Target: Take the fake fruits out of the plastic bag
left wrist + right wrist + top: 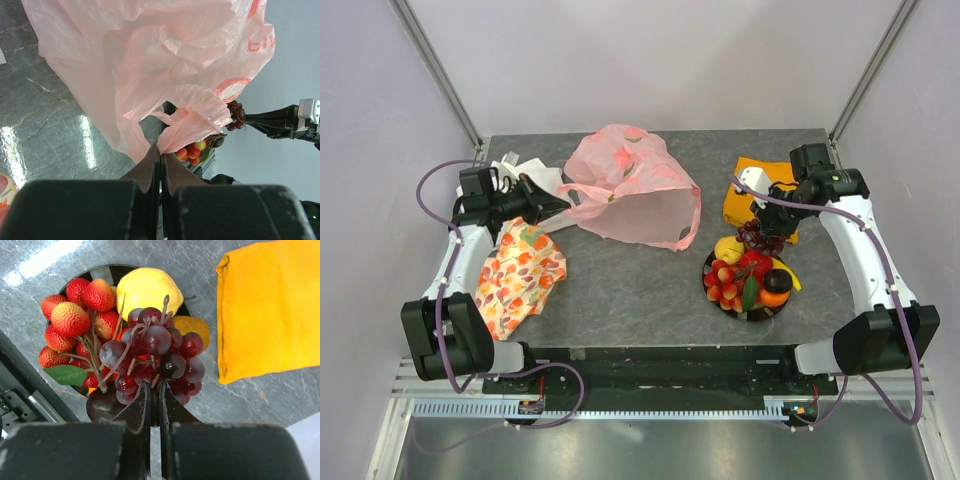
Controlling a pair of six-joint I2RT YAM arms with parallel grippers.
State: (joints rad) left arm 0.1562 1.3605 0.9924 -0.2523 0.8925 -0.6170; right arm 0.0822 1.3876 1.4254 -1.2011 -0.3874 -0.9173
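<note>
Plastic bag (635,190), 1: pink, far centre of desk (620,290); edge pinched in closed left hand (160,150); red lettering, unreadable.
Grape bunch (155,350), 1: gripped by right hand (154,387) over black dish (757,314) holding berry cluster (75,315), yellow fruit (145,287), orange (776,297).
Cloths, 2: orange cloth (270,310) beside dish; floral cloth (520,275) near left.

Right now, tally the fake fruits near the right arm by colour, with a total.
Yellow: 2 (round fruit, banana)
Red: 2 (berry cluster, round fruit)
Purple: 1 (grape bunch, in the right end effector)
Orange: 1 (orange)
Brown: 1 (oval fruit)
Total: 7
</note>
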